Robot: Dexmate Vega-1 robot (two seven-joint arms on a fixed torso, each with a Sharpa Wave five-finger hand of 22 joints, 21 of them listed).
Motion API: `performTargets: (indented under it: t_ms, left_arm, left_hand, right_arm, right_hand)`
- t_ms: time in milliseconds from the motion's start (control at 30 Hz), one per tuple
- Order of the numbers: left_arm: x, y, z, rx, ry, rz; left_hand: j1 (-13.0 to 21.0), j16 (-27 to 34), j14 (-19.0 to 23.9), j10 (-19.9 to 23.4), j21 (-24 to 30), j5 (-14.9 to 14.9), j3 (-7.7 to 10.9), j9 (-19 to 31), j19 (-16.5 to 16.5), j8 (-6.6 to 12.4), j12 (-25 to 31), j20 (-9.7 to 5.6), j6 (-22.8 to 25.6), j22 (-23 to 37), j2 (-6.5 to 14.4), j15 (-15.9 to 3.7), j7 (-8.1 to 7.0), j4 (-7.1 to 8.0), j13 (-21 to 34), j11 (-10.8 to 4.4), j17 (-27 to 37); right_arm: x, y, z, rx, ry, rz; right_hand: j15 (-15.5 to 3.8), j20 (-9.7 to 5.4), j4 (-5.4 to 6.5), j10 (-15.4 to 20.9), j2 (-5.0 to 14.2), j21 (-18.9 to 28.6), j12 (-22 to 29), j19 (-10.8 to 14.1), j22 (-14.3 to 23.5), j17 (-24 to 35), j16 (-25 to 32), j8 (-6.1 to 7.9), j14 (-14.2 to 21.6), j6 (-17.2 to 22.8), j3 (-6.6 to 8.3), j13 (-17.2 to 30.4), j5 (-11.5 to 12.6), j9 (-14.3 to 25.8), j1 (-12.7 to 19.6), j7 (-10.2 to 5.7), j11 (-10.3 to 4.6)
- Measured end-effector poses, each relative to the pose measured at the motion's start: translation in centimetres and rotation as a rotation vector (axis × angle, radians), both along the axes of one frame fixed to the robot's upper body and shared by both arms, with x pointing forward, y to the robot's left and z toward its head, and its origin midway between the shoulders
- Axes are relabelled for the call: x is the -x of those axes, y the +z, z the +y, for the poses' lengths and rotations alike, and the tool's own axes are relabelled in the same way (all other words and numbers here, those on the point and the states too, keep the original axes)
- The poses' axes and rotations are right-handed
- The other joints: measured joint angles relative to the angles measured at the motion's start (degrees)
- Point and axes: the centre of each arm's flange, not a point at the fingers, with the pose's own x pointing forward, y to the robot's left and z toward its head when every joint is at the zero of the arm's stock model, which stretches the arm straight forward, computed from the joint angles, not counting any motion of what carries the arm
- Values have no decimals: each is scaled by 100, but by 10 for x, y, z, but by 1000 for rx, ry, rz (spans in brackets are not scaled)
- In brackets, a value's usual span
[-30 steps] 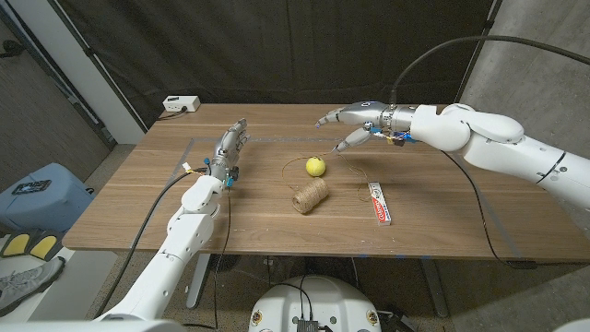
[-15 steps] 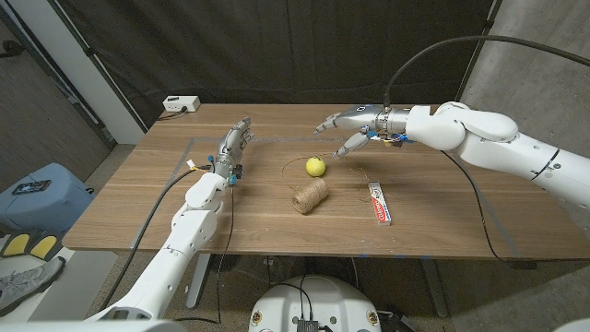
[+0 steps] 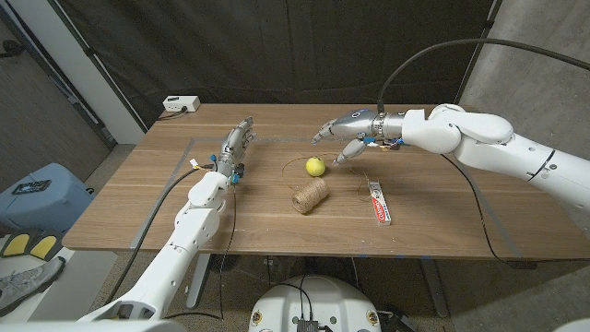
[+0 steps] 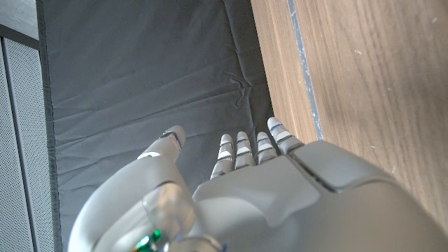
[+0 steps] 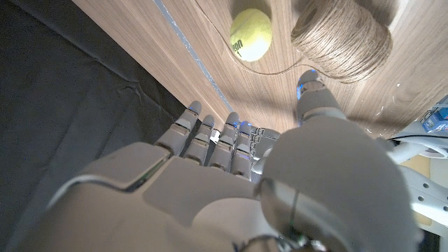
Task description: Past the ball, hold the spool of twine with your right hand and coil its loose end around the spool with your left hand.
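Hovering beyond the ball (image 3: 315, 166), the right hand (image 3: 348, 131) holds nothing, fingers slightly curled. The spool of twine (image 3: 310, 195) lies on the table (image 3: 138, 212) at the hand's seven o'clock, long axis running roughly two-to-eight o'clock, nearer the right hand. The left hand (image 3: 234, 148), open and empty, waits at the spool's ten o'clock.
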Motion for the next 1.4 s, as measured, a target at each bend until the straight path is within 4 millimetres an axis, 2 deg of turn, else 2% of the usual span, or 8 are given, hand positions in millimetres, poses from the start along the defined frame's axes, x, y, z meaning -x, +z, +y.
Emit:
performTargets:
  t_ms: [300,467,533,633,733,1133,1400]
  left_arm:
    - [-2,0,-1,10,-8,-3]
    - [-3,1,-1,15,-11,-4]
    - [-3,1,-1,18,-13,-3]
    - [-4,1,-1,23,-14,-3]
    - [-5,1,-1,27,-16,-2]
    - [-7,2,-1,27,-14,-6]
    - [-5,4,0,0,15,-17]
  left_hand:
    - [0,0,0,0,-23,0,24,0,0,0,0,0,0,0,0,0,0,-24,0,0,0]
    - [-18,0,0,0,-23,0,24,0,7,0,0,7,0,0,18,0,0,-24,0,0,0]
    - [-24,0,0,0,-23,0,24,0,31,0,0,31,0,0,23,0,0,-24,0,0,0]
    - [-23,0,-1,0,-44,0,24,0,31,0,0,31,0,0,22,0,0,-24,0,0,0]
    - [-23,0,21,0,-44,0,24,0,31,0,0,31,22,0,21,21,22,-24,0,0,0]
    - [-23,0,21,-1,-44,0,23,0,42,0,0,20,62,29,21,21,1,-23,1,-1,0]
    - [-23,0,20,-1,-107,0,48,0,61,0,0,0,65,29,20,20,4,-48,1,-1,0]
  right_arm:
    - [-3,-8,8,21,12,1]
    - [-4,-12,12,29,22,4]
    - [-5,-13,13,29,24,7]
    - [-6,-16,15,32,24,10]
    - [-7,-17,16,33,25,12]
    - [-11,-27,23,50,9,34]
    - [-12,-33,27,66,-13,51]
  right_hand:
    - [-14,-57,24,119,-22,0,55,16,0,30,59,56,125,164,24,45,25,-1,22,-21,24]
    - [-25,-125,24,236,-7,22,98,85,-1,30,111,86,251,266,87,73,68,0,128,-60,-30]
    - [-11,-155,7,248,-37,46,118,115,-1,30,111,86,299,299,103,73,68,27,158,-31,-41]
    - [-17,-155,-1,295,-60,46,118,115,-1,30,111,120,305,327,111,73,74,27,181,-59,-30]
    - [-29,-155,-1,345,-30,46,139,115,-1,56,111,141,317,392,111,99,89,27,211,-124,-79]
    - [-38,-186,24,366,-83,46,139,146,-1,56,111,140,326,399,135,126,110,27,263,-132,-102]
    - [-15,-182,26,259,-83,46,115,142,-1,75,111,102,261,372,137,151,132,27,263,-116,-96]
